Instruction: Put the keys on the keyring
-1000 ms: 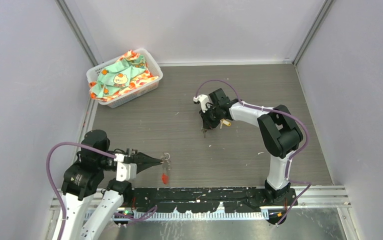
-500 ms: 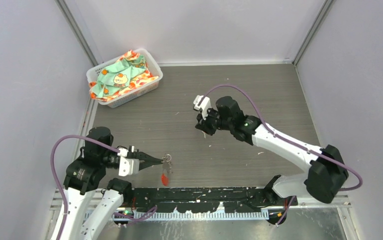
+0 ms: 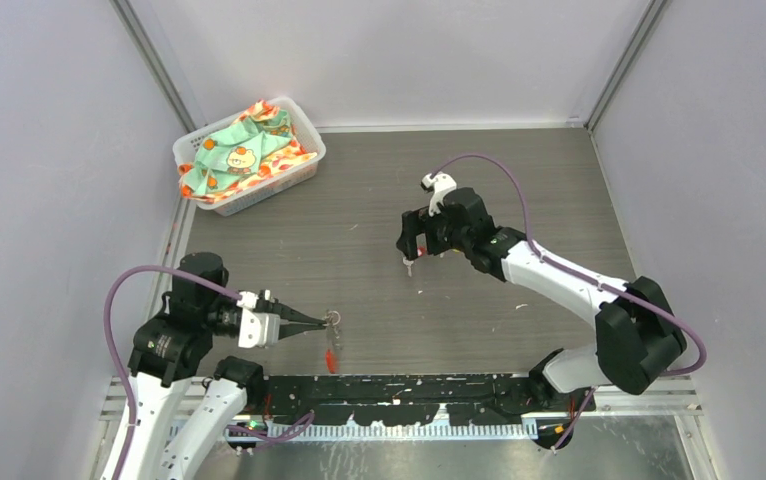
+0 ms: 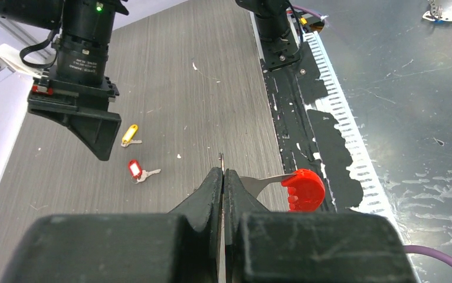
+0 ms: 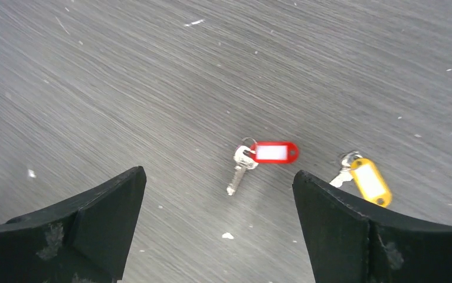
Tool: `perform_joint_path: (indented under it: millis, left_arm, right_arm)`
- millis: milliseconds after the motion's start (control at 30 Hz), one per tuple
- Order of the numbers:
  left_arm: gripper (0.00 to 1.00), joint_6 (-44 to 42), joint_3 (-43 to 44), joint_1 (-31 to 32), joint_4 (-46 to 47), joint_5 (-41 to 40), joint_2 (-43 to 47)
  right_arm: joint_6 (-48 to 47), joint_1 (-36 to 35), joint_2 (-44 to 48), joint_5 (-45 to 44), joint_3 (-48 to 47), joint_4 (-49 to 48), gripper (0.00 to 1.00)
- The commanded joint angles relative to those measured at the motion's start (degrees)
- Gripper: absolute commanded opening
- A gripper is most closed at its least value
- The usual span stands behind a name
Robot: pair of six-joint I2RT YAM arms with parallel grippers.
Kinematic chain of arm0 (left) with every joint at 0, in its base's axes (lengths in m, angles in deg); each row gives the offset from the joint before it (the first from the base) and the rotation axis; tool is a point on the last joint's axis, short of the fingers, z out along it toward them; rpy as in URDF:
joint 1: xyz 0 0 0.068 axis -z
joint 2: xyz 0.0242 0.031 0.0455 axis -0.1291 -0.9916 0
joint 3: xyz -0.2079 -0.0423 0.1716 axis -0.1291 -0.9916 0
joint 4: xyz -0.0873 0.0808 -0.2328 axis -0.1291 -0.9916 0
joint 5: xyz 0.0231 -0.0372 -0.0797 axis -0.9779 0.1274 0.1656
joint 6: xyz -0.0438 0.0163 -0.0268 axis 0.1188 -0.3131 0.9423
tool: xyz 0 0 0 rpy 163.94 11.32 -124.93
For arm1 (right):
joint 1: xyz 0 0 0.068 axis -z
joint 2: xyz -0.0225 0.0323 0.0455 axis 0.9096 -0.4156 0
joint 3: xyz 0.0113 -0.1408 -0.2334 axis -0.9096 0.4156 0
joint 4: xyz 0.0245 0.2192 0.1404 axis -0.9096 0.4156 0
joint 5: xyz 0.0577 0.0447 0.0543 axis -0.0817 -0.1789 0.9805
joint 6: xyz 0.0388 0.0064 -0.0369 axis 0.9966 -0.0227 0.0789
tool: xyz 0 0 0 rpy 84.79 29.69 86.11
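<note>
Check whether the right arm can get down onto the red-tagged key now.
Probably yes: the right gripper hovers, jaws wide open, over the red-tagged key, which lies on bare table apart from the yellow-tagged key.

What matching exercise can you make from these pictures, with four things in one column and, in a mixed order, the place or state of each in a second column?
Things:
1. keyring
2. red-tagged key
3. right end effector
4. basket

Places or states:
A. open, hovering over the table
B. holds a colourful cloth, at the far left
C. lies flat beside the yellow-tagged key
D. pinched in the shut left end effector

Pairs: 1-D, 2-C, 3-A, 4-B.
</note>
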Motion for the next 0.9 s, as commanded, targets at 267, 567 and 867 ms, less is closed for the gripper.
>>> perform_joint_path:
  millis: [267,567,867]
  left_arm:
    - [0.00,0.82,2.77,0.08,0.09,0.86,-0.41]
    - [0.00,0.69,2.59,0.08,0.53,0.53,-0.56]
    - [0.00,0.13,2.76,0.08,0.66,-0.06,-0.59]
  right_arm:
    - [3.51,1.39,-10.11,-0.68,-11.54,8.73,0.81]
    - [0.64,1.33,-17.57,1.45,-12.41,5.39,0.50]
    - [-0.42,1.29,-21.27,2.15,-12.26,1.93,0.49]
